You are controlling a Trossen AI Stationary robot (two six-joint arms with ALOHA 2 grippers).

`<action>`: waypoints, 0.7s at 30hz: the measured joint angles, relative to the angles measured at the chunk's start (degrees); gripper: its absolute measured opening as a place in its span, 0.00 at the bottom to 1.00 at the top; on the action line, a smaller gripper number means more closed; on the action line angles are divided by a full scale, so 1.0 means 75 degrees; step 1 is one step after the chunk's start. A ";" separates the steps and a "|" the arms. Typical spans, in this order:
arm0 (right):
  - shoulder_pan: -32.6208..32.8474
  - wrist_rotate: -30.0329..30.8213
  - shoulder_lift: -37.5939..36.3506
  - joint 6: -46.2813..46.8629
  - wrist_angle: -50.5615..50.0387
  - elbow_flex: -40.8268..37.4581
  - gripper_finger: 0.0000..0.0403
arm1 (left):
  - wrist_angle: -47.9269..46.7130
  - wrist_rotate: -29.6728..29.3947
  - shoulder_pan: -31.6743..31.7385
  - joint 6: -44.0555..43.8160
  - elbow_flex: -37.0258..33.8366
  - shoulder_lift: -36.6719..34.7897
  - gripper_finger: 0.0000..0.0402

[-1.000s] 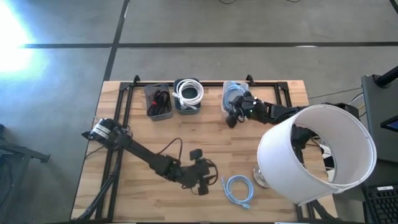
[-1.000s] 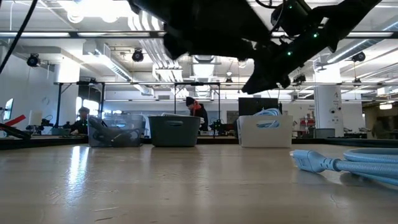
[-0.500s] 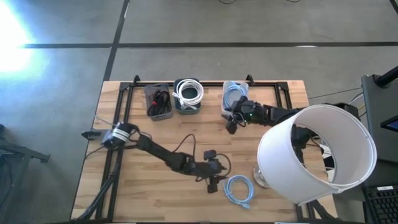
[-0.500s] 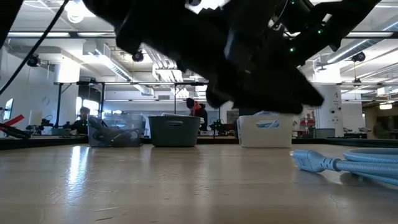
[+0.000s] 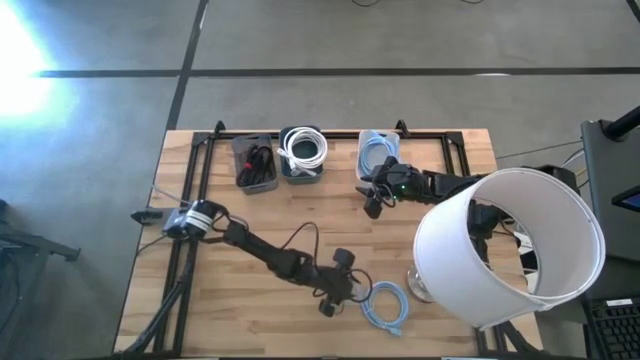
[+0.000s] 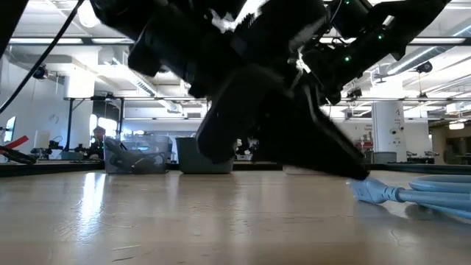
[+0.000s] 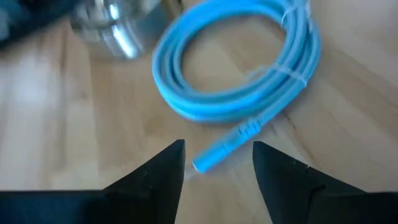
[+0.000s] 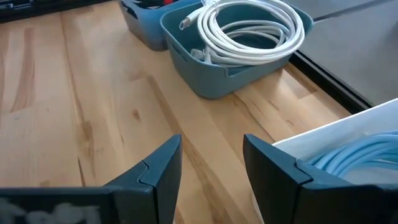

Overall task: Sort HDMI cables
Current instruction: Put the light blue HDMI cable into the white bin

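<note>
Blue cable (image 7: pixel 239 68) now just ahead of left gripper (image 7: pixel 216 163), which has swung over; jaws spread, empty. Pickup next. Right gripper (image 8: pixel 211 163) parted, empty, beside bins.

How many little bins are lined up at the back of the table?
3: a clear bin with black cables, a grey-blue bin with white cable, a white bin with light blue cable.

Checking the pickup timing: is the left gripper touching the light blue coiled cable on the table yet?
Apart. In the left wrist view the open left gripper shows bare wood between its fingertips and the light blue coiled cable.
</note>
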 joint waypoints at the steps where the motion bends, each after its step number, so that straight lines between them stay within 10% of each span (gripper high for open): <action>1: 0.0002 0.0000 0.0000 0.0000 -0.0008 0.0000 0.41 | 0.0032 0.0000 0.0000 0.0245 0.0014 -0.0028 0.48; 21: 0.0000 0.0003 0.0003 -0.0003 -0.0050 -0.0003 0.41 | 0.0431 0.0665 0.0085 0.0964 0.0099 0.0749 0.43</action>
